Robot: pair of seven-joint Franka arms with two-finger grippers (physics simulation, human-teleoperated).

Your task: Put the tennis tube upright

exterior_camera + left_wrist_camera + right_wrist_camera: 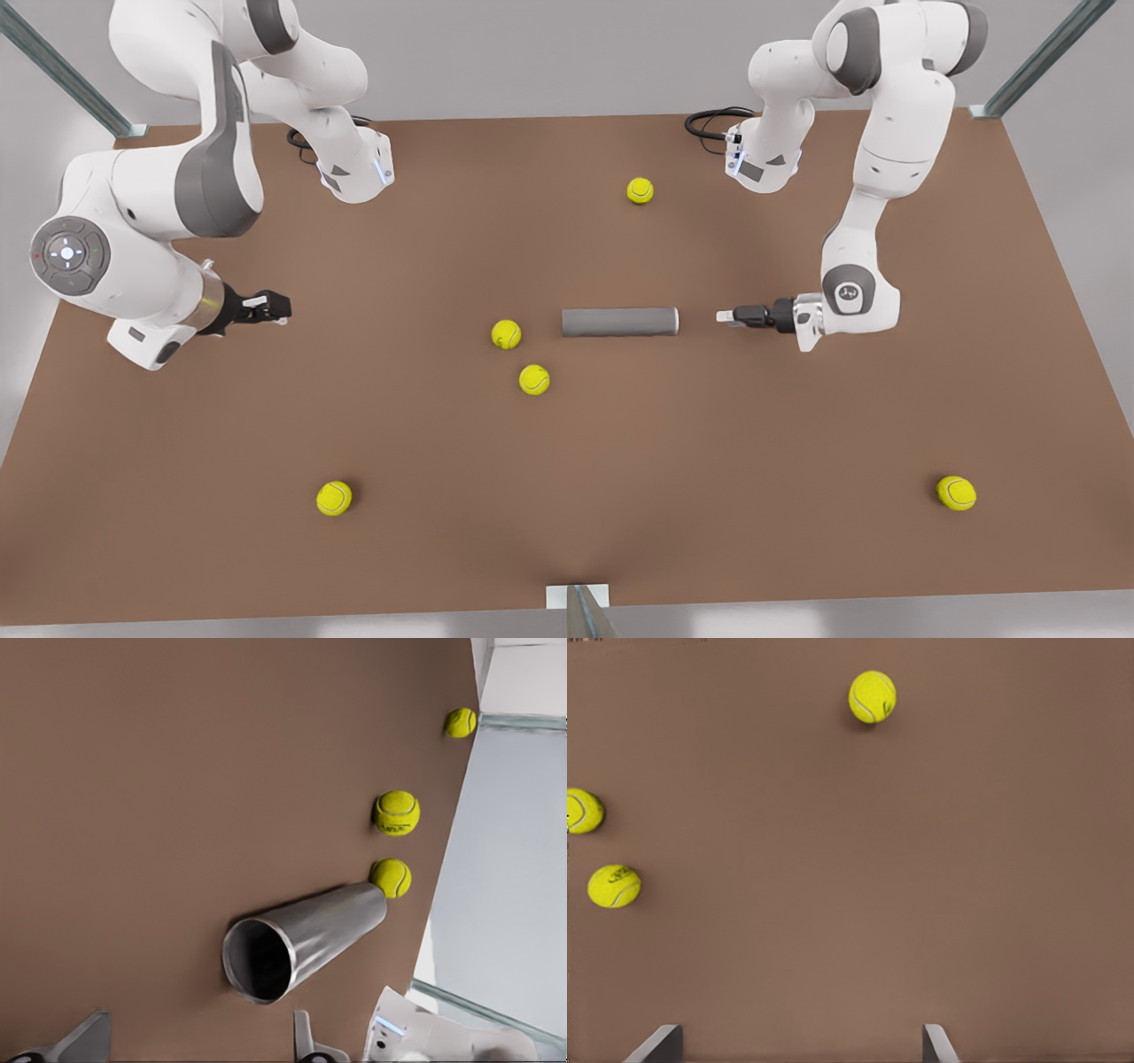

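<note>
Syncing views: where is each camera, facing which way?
Front view: high above the table, looking down; both arms show.
Left wrist view: on the left hand, facing the tennis tube's open end; open fingers show.
Right wrist view: on the right hand, facing tennis balls; open fingers show.
Shared: front and left wrist views show the tennis tube.

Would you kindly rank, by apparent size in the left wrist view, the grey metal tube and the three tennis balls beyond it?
1. Grey metallic hollow tennis tube, lying on its side.
2. The two yellow-green tennis balls nearest it, one by its far end and the next out, look alike.
3. The farthest yellow-green ball, probably only smaller through distance.
</note>
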